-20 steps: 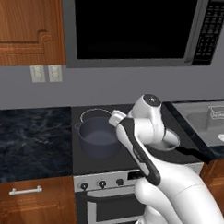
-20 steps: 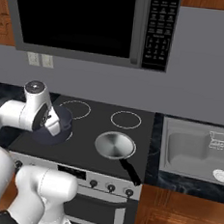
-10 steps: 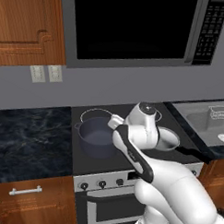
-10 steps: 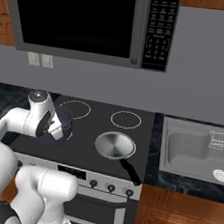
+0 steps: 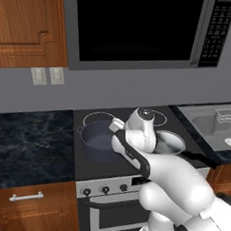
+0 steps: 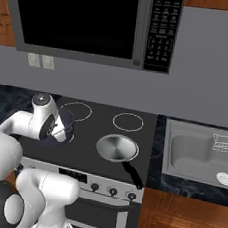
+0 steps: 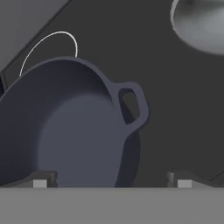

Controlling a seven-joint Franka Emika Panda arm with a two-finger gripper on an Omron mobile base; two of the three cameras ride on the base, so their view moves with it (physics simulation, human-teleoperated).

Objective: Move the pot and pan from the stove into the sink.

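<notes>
On the stove (image 6: 109,130), the pot (image 7: 65,127) sits at front left, the pan (image 6: 116,148) to its right. Above the pot's loop handle (image 7: 131,105), the gripper (image 7: 111,181) hangs spread wide, holding nothing.

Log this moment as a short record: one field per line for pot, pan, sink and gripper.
pot: pot on the front left of the stove, upright and empty, loop handle facing the hand
pan: pan on the stove right of the pot, black handle pointing toward the front edge
sink: sink right of the stove, neither vessel in it
gripper: gripper open, hovering over the pot's near rim, holding nothing
</notes>
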